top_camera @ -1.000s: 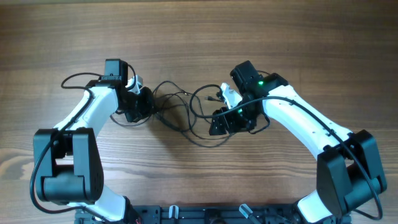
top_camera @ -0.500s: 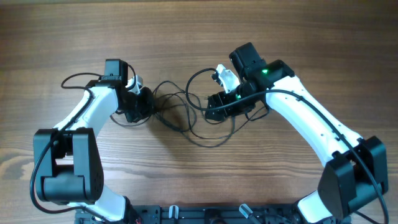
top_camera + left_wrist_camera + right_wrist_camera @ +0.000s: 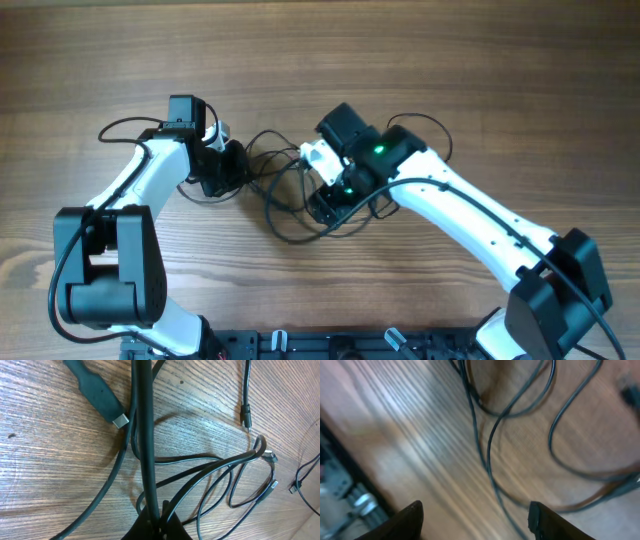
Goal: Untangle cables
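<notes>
Wood-grain bench (image 3: 470,60), bare across its far half and out toward both side edges, which leaves open room around the work. Two end effectors are on it. The left end effector (image 3: 222,168) is clenched on one thick cable (image 3: 145,435), which runs straight out from its jaws in the left wrist view. A single large USB plug (image 3: 100,395) lies just beside that cable. The right end effector (image 3: 325,205) is released, its fingers (image 3: 412,520) wide apart with nothing between them, above thin loops in a blurred view. The tangled cables (image 3: 285,190) lie between the two end effectors. How many thin strands there are cannot be told.
</notes>
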Controlling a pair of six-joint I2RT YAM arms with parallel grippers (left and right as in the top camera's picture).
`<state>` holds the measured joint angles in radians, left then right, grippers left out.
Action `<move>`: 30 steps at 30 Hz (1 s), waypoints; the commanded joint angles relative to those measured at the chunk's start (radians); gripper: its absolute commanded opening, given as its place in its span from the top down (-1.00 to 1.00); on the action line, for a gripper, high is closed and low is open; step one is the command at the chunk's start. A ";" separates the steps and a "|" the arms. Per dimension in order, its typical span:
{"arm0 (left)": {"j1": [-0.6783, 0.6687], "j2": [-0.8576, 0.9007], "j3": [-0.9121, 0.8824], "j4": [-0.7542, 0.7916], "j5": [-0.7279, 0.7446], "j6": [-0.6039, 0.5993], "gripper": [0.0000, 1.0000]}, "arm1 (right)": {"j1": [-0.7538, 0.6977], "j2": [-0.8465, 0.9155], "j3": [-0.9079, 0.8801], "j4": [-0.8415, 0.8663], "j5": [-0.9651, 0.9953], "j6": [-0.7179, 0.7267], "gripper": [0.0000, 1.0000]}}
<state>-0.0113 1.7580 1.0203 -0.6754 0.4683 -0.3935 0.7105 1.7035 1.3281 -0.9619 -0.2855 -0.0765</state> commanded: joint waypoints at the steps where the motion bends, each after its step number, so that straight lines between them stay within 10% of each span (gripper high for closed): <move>1: -0.005 0.002 -0.002 -0.011 -0.010 0.020 0.92 | 0.020 0.061 -0.015 0.032 0.086 -0.105 -0.34; 18: -0.005 0.002 -0.002 -0.010 -0.010 0.020 0.92 | 0.021 0.221 -0.015 -0.027 0.084 -0.107 -0.27; 30: -0.005 0.002 -0.002 -0.010 -0.010 0.021 0.92 | 0.021 0.225 -0.015 -0.066 0.084 -0.104 0.27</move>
<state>-0.0116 1.7580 1.0203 -0.6815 0.4683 -0.3935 0.7288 1.9060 1.3224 -1.0245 -0.2146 -0.1703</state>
